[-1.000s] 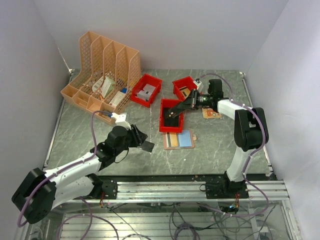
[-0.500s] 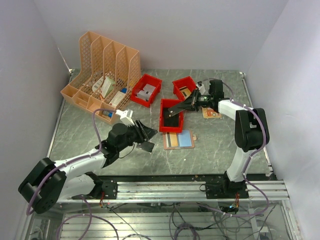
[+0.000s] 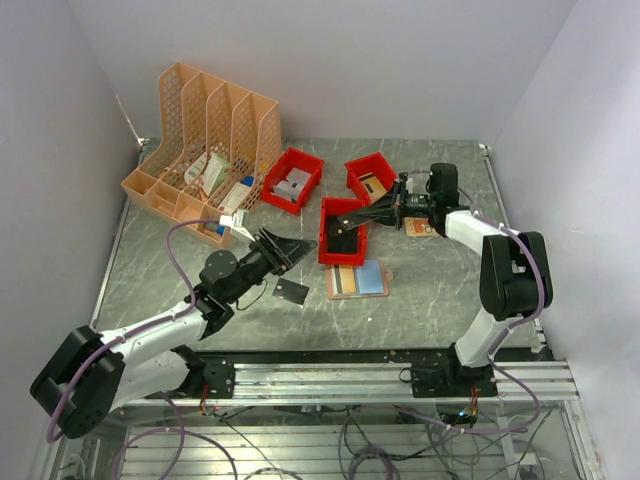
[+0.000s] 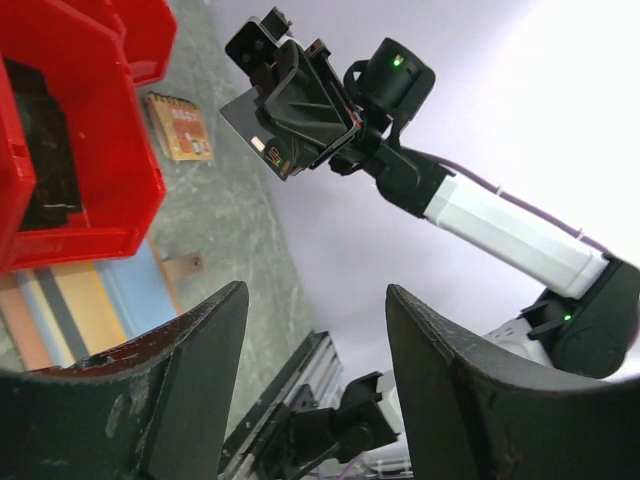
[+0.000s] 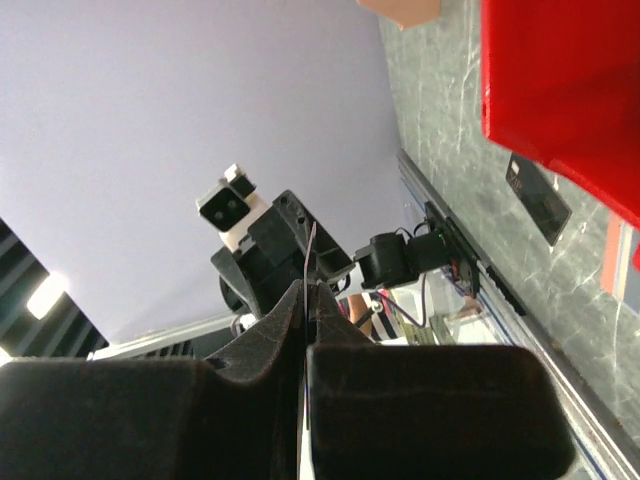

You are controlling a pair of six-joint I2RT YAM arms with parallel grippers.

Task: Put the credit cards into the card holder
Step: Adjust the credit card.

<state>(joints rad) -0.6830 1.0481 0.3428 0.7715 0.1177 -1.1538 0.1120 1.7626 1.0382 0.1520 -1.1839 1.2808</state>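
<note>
As l. gripper [image 4: 316, 310] lifted away, jaws apart, dark card [image 3: 291, 291] stays on table [image 3: 420, 300]; r. gripper [image 5: 303, 300] clamps thin card [image 4: 250, 118].

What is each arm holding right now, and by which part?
The right gripper pinches a dark card by one edge, jaws shut on it. The left gripper holds nothing; its jaws stand open.

Right wrist view: the card [image 4: 283, 128] pinched in the right fingers [image 5: 270, 330] is just a thin edge, face unseen. Red bin [image 5: 560, 90] cropped at the corner. Left wrist view: card holder [image 4: 183, 266] half hidden behind the left fingers [image 4: 190, 370], cut by the frame; bin contents dark, unreadable.
</note>
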